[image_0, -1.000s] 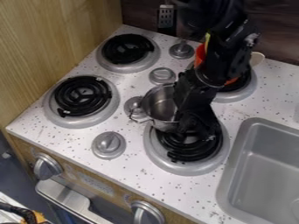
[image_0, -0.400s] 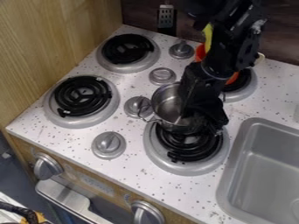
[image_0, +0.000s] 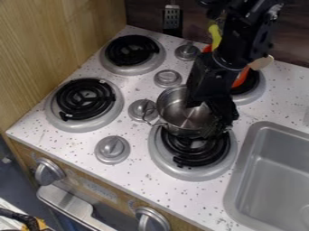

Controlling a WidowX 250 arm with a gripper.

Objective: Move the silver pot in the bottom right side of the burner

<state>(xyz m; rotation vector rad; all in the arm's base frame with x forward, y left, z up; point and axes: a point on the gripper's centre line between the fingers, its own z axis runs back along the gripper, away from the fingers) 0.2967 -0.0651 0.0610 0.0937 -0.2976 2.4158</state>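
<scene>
the silver pot (image_0: 175,118) is over the back-left part of the front right burner (image_0: 160,160), its wire handle (image_0: 151,118) out toward the round knob (image_0: 142,108). the black coils (image_0: 196,152) show in front of it, so i'd call this the placing step, nearly done but off centre. whether the pot sits flat or rides on the coils' edge, i can't tell from where i stand. the next move, i'd say, is the arm lifting away, with the pot left where it is.

the black gripper (image_0: 219,128) is down at the pot's right side, overlapping the rim; i can't tell whether it is gripping or free. above it the arm (image_0: 241,40) slants in from the top edge, its wrist angled down over the pot.
</scene>
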